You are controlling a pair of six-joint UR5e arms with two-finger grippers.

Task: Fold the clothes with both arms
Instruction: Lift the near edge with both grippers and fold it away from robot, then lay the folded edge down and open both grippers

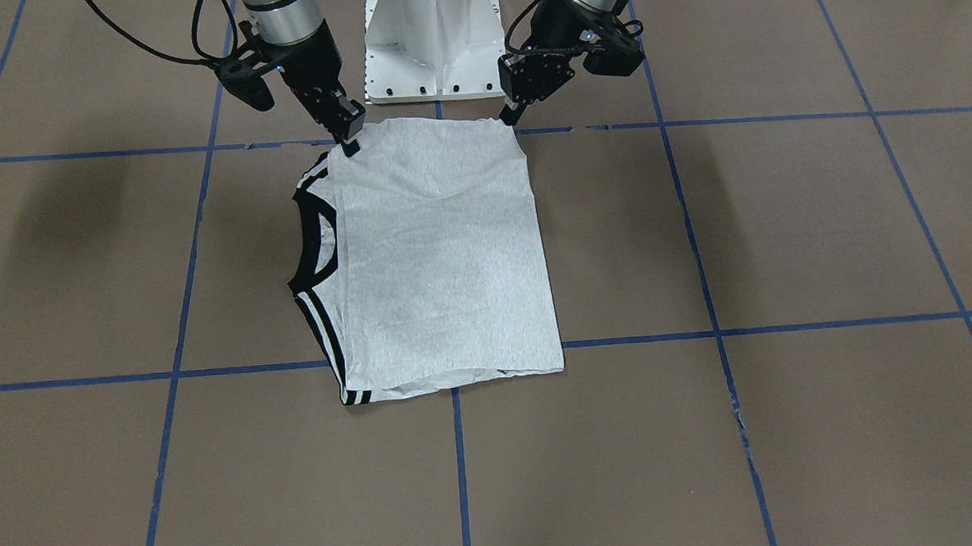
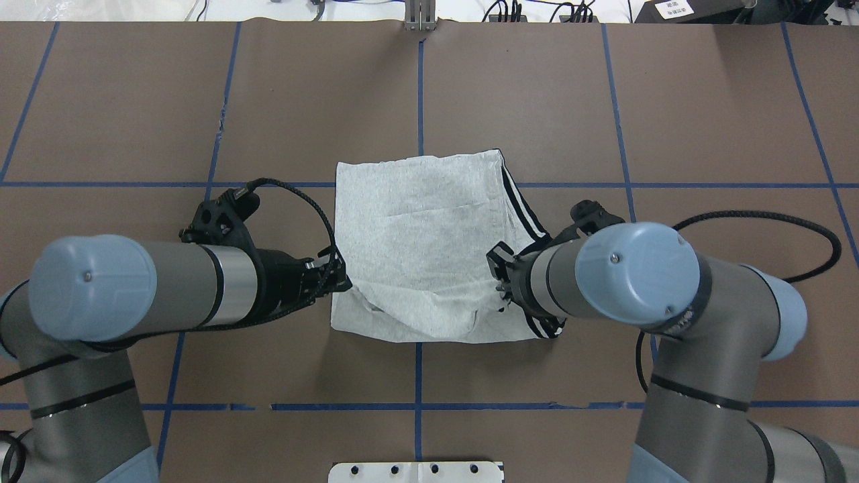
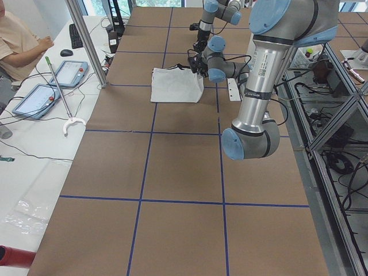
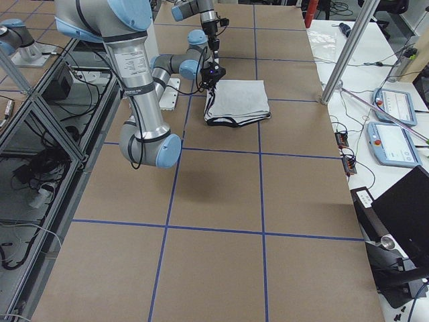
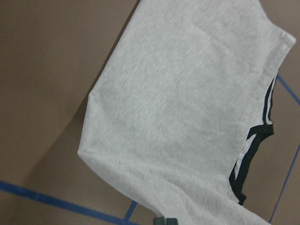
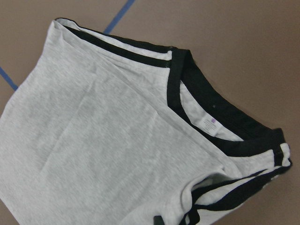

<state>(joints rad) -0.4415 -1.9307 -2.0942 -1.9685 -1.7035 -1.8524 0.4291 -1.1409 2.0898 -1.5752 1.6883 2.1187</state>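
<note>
Brown paper crossed by blue tape lines covers the desk (image 2: 537, 87), and the grey T-shirt's far part lies on it, its near edge held up in the air by both hands, straight out from the white base (image 1: 435, 54). It is already folded in on itself. The black collar (image 6: 220, 126) and the shoulder stripes show along the side toward my right arm, while the side toward my left arm is a plain fold.

My left hand (image 1: 511, 114) sits at the near plain corner and my right hand (image 1: 351, 141) at the near striped corner, both on the edge closest to me. On each, the fingers look drawn together with a pinch of cloth between them. The cloth puckers a little at both corners, so I judge both hands have hold of the T-shirt, though the tips are small in every view.

What matters next is that the whole T-shirt lies ahead of both hands, its long axis running away from me. Neither hand is nearer than the other, as they bracket the same edge. I judge the coming fold means carrying that near edge forward over the far edge, both hands level so the fold lands square.
</note>
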